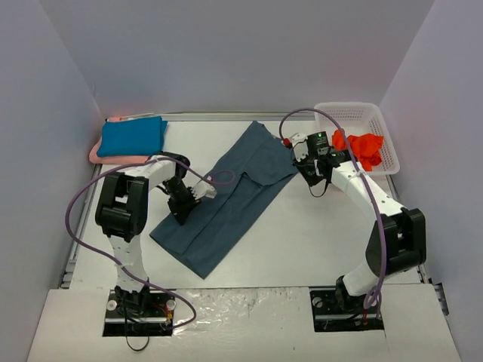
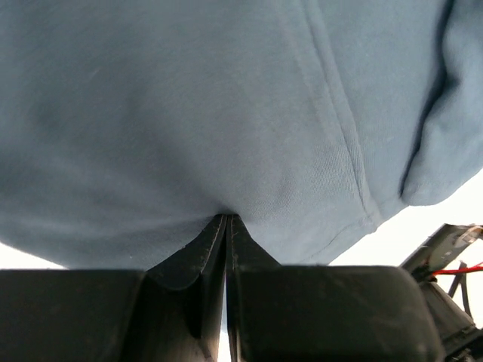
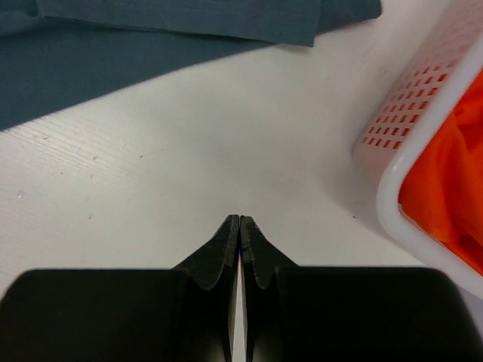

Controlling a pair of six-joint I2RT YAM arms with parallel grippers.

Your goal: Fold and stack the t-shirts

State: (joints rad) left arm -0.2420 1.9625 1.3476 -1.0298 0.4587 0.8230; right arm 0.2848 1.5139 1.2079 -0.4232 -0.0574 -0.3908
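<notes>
My left gripper (image 2: 226,220) is clamped on a thin pinch of the grey shirt (image 1: 241,202) lying diagonally mid-frame, and my right gripper (image 3: 239,222) is closed empty beside the basket (image 3: 392,192), so I judge a lift could slip the cloth free.

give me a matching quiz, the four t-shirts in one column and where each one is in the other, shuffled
Column one:
1. slate-blue t-shirt
2. teal t-shirt
3. orange-red t-shirt
4. pink t-shirt

Column two:
a. bunched inside the white lattice basket
b. folded, on top of the stack at the far left corner
c. spread out on the middle of the table
d. at the bottom of the far left stack, only its edge showing

Pairs: 1-c, 2-b, 3-a, 4-d
</notes>
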